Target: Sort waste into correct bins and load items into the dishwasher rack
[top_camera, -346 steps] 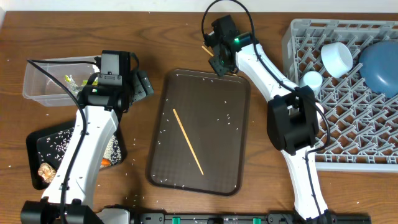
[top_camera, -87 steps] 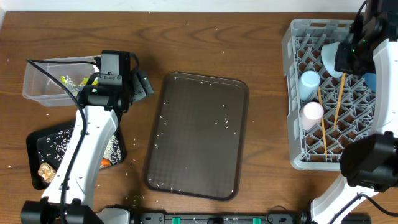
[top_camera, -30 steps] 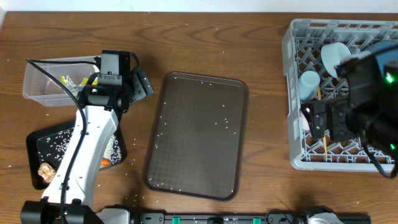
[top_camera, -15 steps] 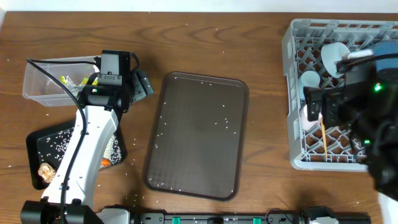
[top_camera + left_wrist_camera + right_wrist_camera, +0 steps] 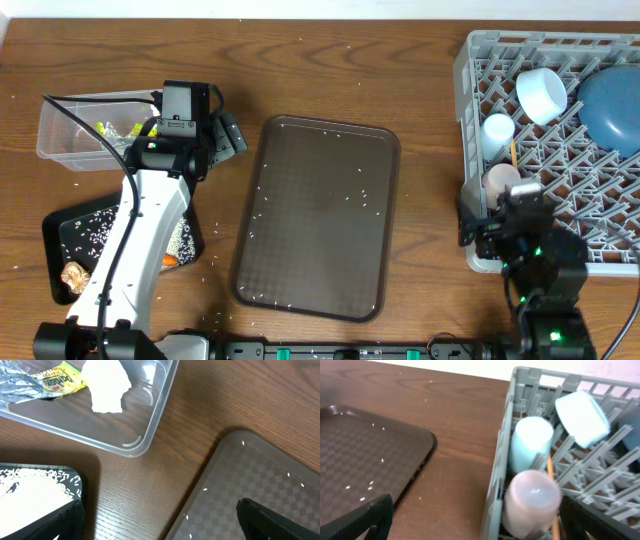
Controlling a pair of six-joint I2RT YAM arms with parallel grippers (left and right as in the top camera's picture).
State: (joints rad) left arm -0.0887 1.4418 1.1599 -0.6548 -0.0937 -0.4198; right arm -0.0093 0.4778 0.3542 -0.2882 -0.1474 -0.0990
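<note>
Found the left arm (image 5: pixel 135 230) rising from the table's (image 5: pixel 200 50) near-left edge and stretched away toward the clear tub (image 5: pixel 55 155), with the wrist between that tub and the dark-brown serving tray (image 5: pixel 320 210). Noted the left gripper (image 5: pixel 157 525) with fingers (image 5: pixel 62 520) spread wide, holding nothing, hanging over bare wood just off the serving tray's corner. Found the right arm (image 5: pixel 545 275) folded low at the near-right, against the front of the dishwasher rack (image 5: pixel 560 45). Noted the right gripper (image 5: pixel 475 522) likewise spread wide and empty, facing the rack's near-left corner. Located the crumpled white napkin (image 5: pixel 106 385) and the yellow-green wrapper (image 5: pixel 57 375) side by side inside the clear tub. Located the loose rice (image 5: pixel 95 235) and the brown food lump (image 5: pixel 72 275) in the black tray (image 5: pixel 52 235), nearer than the tub, with the carrot (image 5: pixel 169 261) at its right edge, partly hidden by the left arm. Recorded in the rack: pink cup (image 5: pixel 532 495) and light-blue cup (image 5: pixel 530 442) bottoms up along the left side, chopsticks (image 5: pixel 550 467) slanting between pegs just beside them, small pale-blue bowl (image 5: pixel 543 93) tilted on its side farther back, large blue plate (image 5: pixel 610 105) leaning at the far right. Observed stray grains scattered across the serving tray and the table.
</note>
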